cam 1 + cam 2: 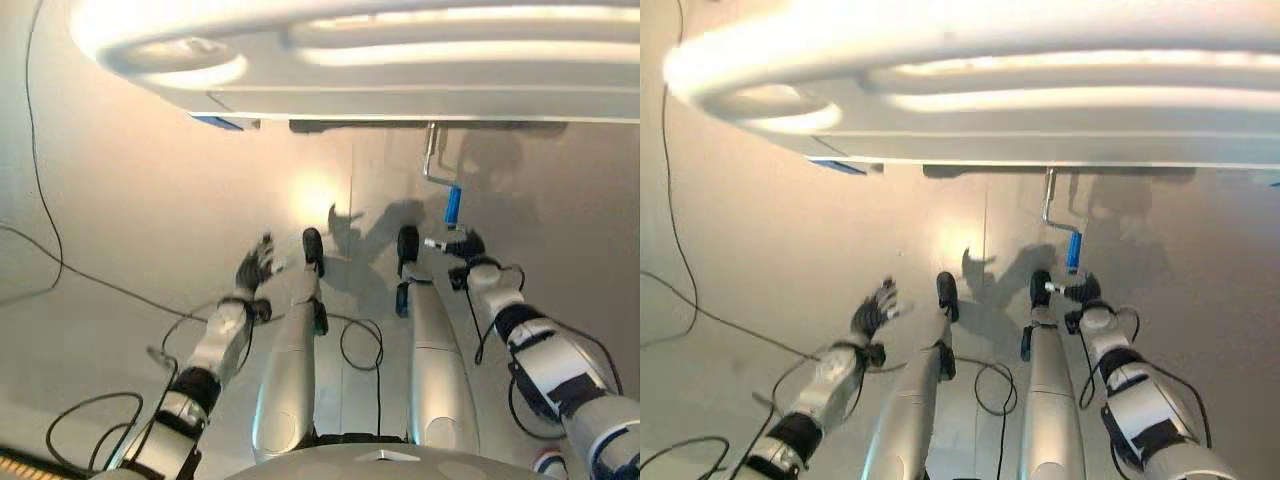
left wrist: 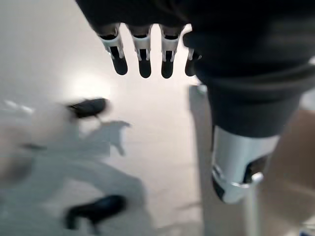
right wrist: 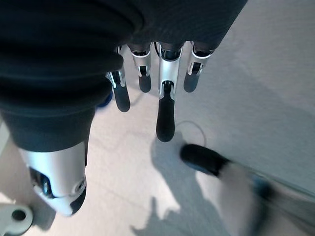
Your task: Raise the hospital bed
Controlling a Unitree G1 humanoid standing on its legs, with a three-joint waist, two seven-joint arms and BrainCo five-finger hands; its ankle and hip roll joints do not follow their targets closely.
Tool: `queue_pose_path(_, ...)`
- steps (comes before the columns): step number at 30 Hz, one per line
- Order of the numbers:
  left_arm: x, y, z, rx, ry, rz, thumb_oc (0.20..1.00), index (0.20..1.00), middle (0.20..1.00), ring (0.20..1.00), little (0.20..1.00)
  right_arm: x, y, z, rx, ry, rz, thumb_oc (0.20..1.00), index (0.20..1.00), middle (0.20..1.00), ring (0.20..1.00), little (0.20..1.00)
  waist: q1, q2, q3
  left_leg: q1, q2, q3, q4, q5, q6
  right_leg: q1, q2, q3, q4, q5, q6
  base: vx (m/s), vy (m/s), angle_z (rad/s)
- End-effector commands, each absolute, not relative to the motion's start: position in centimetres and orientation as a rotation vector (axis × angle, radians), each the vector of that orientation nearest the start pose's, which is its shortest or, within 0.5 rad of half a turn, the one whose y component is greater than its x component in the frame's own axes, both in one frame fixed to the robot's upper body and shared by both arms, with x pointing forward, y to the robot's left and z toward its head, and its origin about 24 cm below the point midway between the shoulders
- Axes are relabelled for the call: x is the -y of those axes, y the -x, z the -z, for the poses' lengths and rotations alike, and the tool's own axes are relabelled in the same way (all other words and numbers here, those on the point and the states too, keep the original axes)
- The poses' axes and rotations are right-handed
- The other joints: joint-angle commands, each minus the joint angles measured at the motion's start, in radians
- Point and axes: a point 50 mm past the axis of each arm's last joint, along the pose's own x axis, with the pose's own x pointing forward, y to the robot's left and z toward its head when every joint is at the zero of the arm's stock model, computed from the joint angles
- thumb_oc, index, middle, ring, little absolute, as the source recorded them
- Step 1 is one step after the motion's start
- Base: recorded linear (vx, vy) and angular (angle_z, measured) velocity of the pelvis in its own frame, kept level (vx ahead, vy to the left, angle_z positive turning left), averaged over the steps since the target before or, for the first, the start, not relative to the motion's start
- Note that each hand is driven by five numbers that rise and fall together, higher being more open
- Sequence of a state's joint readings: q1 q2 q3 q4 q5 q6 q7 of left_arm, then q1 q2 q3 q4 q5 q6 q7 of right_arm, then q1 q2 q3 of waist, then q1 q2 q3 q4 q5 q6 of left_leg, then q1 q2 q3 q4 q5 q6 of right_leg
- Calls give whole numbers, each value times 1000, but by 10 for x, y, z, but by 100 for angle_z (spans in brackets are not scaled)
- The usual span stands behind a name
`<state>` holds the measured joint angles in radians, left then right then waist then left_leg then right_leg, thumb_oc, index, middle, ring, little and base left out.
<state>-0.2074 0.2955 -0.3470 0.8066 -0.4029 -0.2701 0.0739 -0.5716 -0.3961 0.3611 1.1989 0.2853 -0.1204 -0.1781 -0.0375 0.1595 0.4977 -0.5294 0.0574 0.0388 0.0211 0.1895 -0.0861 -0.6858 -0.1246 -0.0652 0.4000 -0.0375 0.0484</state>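
The white hospital bed (image 1: 400,60) is seen across the top of the frame, with its crank (image 1: 437,165) and blue crank handle (image 1: 453,204) hanging below at upper right of centre. The right hand (image 1: 460,245) is held just below the handle, fingers loosely extended around nothing. The left hand (image 1: 255,265) is seen left of centre, fingers relaxed and empty.

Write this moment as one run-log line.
stage: reaching | right hand: open, just below blue crank handle | left hand: open, idle | bed: crank not gripped

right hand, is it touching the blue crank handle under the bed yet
Cannot tell. In the left eye view the right hand sits just below the blue crank handle, but neither contact nor a gap shows plainly.
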Motion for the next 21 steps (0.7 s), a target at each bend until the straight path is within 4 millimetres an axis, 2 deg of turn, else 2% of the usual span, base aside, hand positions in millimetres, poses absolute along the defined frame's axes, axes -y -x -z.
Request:
queue_pose_path(1,-194,-254,63,-395,-160,26,1000,1000,1000,1000,1000,246,-311,24,-450,294,217,1000,1000,1000,1000,1000,-22,-26,22,81,-72,16,105,-132,31,175,-9,-27,-237,104,95,34,-24,8)
queue_pose_path(2,-194,-254,63,-394,-160,26,1000,1000,1000,1000,1000,246,-311,24,-449,294,217,1000,1000,1000,1000,1000,-22,-26,22,80,-72,16,103,-129,31,175,-9,-27,-240,107,95,58,-43,13)
queue_pose_path(3,-199,-247,71,-437,-171,8,1000,1000,1000,1000,1000,251,-306,28,-460,276,231,1000,1000,1000,1000,1000,-22,-28,17,97,-71,14,102,-131,31,193,-9,-30,-241,103,94,68,-51,9)
queue_pose_path(4,-205,-231,86,-517,-178,-10,1000,1000,1000,1000,1000,262,-289,40,-510,247,267,1000,1000,1000,1000,1000,-21,-28,0,132,-71,7,96,-139,32,233,-8,-35,-244,91,92,70,-51,6)
queue_pose_path(6,-209,-225,90,-544,-174,-19,1000,1000,1000,1000,1000,268,-284,43,-522,245,281,1000,1000,1000,1000,1000,-20,-27,-13,142,-70,5,92,-140,32,245,-9,-39,-250,92,92,60,-38,11)
queue_pose_path(8,-220,-205,105,-641,-191,-31,1000,1000,1000,1000,1000,281,-266,54,-570,221,319,1000,1000,1000,1000,1000,-20,-31,-44,179,-70,0,87,-148,30,285,-5,-47,-256,78,91,98,-52,12)
queue_pose_path(9,-220,-205,105,-641,-191,-31,1000,1000,1000,1000,1000,281,-266,54,-570,221,319,1000,1000,1000,1000,1000,-20,-31,-44,179,-70,0,87,-148,30,286,-5,-47,-256,78,91,81,-30,6)
queue_pose_path(12,-227,-188,114,-707,-209,-29,1000,1000,1000,1000,1000,292,-250,61,-599,189,349,1000,1000,1000,1000,1000,-20,-39,-78,212,-67,-3,83,-154,28,321,-1,-51,-255,66,91,86,-47,10)
queue_pose_path(14,-229,-177,121,-758,-230,-16,1000,1000,1000,1000,1000,300,-230,72,-658,176,379,1000,1000,1000,1000,1000,-21,-54,-111,242,-61,-12,78,-158,24,357,4,-56,-262,56,92,102,-70,17)
queue_pose_path(15,-229,-177,121,-758,-230,-15,1000,1000,1000,1000,1000,300,-230,73,-658,176,380,1000,1000,1000,1000,1000,-21,-54,-110,244,-61,-12,78,-158,24,359,4,-57,-263,56,92,62,-51,14)
queue_pose_path(16,-229,-174,123,-772,-236,-9,1000,1000,1000,1000,1000,306,-219,78,-700,179,399,1000,1000,1000,1000,1000,-22,-62,-126,255,-58,-17,75,-159,22,375,8,-58,-270,53,93,68,-49,14)
queue_pose_path(18,-232,-169,125,-789,-238,-17,1000,1000,1000,1000,1000,305,-207,87,-746,186,396,1000,1000,1000,1000,1000,-20,-75,-152,280,-52,-23,68,-160,20,406,11,-63,-280,49,92,73,-59,7)
queue_pose_path(19,-232,-169,125,-789,-238,-17,1000,1000,1000,1000,1000,305,-207,87,-746,186,396,1000,1000,1000,1000,1000,-20,-75,-152,280,-52,-23,68,-160,20,406,11,-63,-280,49,92,92,-98,5)
queue_pose_path(20,-235,-165,127,-808,-270,-21,1000,1000,1000,1000,1000,300,-186,102,-823,185,396,1000,1000,1000,1000,1000,-20,-101,-198,325,-44,-28,56,-159,17,459,15,-69,-299,49,94,72,-74,1)
queue_pose_path(21,-236,-164,127,-808,-271,-21,1000,1000,1000,1000,1000,300,-186,102,-824,185,396,1000,1000,1000,1000,1000,-20,-102,-197,327,-44,-28,55,-159,17,461,15,-69,-300,49,94,129,-121,2)
